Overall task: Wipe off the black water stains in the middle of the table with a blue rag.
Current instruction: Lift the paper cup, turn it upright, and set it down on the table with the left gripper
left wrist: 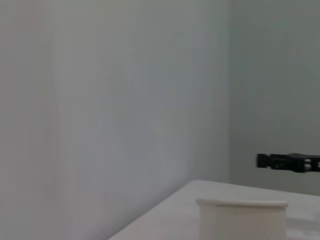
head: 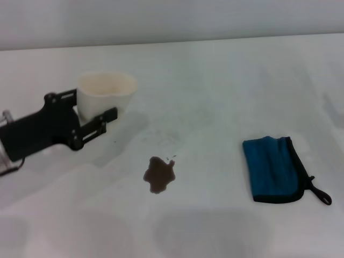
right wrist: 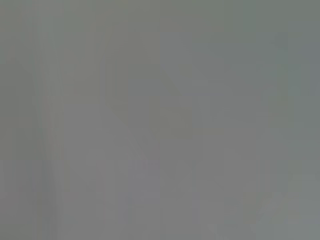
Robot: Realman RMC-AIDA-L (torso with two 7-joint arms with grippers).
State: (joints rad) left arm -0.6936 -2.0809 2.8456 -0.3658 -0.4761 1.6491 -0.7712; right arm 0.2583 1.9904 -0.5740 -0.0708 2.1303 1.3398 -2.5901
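Note:
The black water stains (head: 159, 174) are a small dark brown puddle in the middle of the white table (head: 215, 91). The blue rag (head: 272, 168) lies folded flat to the right of the puddle, with its black loop tag pointing to the table's right edge. My left gripper (head: 90, 109) is at the left, up and to the left of the puddle, shut around a white paper cup (head: 110, 88) that stands upright. The cup's rim shows in the left wrist view (left wrist: 242, 205). My right gripper is out of view.
A small black part (left wrist: 290, 162) shows beyond the cup in the left wrist view; I cannot tell what it belongs to. The right wrist view shows only a plain grey surface. A grey wall runs along the table's far edge (head: 172, 42).

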